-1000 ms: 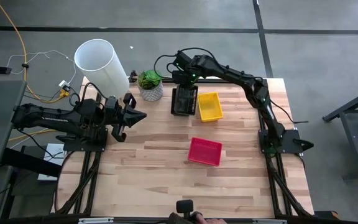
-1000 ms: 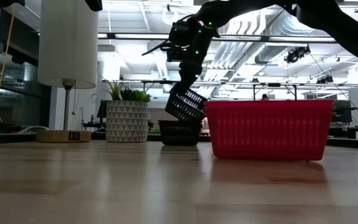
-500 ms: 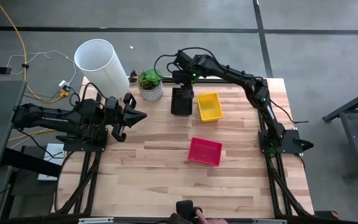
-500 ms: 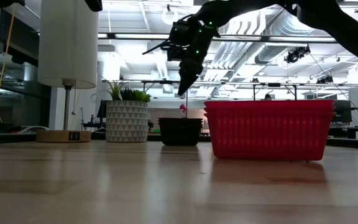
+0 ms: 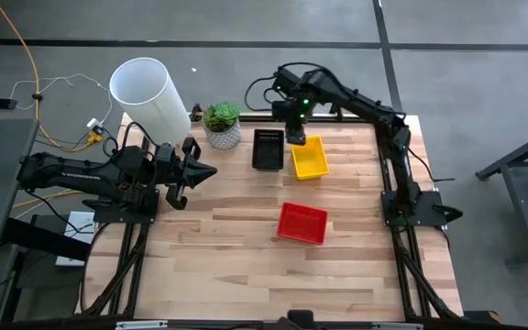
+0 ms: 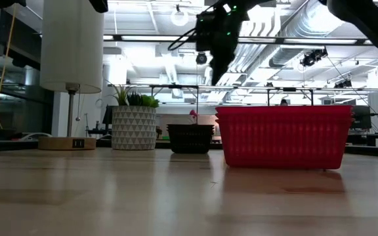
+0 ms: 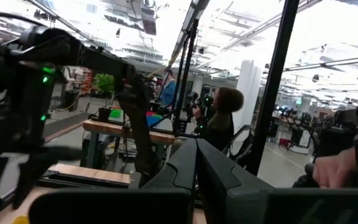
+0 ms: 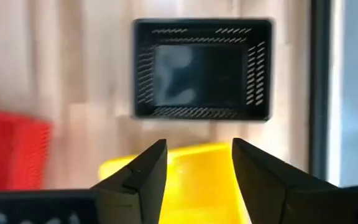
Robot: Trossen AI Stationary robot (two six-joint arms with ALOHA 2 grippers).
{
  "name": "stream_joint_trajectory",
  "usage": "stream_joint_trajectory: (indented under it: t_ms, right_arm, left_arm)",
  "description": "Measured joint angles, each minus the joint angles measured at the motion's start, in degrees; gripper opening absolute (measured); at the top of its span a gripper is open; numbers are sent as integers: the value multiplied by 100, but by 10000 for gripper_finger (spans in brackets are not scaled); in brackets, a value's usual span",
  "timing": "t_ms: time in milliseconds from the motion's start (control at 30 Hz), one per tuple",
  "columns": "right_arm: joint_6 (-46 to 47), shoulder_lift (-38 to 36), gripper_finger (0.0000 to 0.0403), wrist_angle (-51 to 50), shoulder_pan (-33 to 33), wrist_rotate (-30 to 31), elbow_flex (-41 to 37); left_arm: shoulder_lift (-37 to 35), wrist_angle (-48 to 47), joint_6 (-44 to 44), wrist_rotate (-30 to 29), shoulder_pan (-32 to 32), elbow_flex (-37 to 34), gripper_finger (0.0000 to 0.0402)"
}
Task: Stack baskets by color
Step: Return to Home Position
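Right gripper (image 8: 199, 144), fingers apart and empty, hovers just beside black stack (image 5: 268, 148); retreating low could knock it. Left gripper (image 5: 207, 170) closed.

No text, label, brand or number can be read in any view.

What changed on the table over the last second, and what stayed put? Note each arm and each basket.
The right gripper let go of its tilted basket, which now sits level on the black basket stack. It then rose, open, and drew sideways over the yellow basket. The red basket, plant pot, white cylinder and left gripper, at the left edge of the table, kept their places.
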Motion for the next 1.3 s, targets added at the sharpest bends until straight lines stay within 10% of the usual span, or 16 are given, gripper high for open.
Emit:
stream_joint_trajectory:
  t_ms: [400, 1033, 1300]
  right_arm:
    - [220, -643, 77, -790, 132, -1193, -4]
    - [859, -1794, 1, -951, 755, -1065, -34]
    - [1944, -3951, 0, 1631, 1058, -897, -3563]
  left_arm:
    - [0, -18, 7, -10, 2, 0, 0]
    - [0, -132, 114, -11, 2, 0, 0]
    - [0, -129, 111, -11, 2, 0, 0]
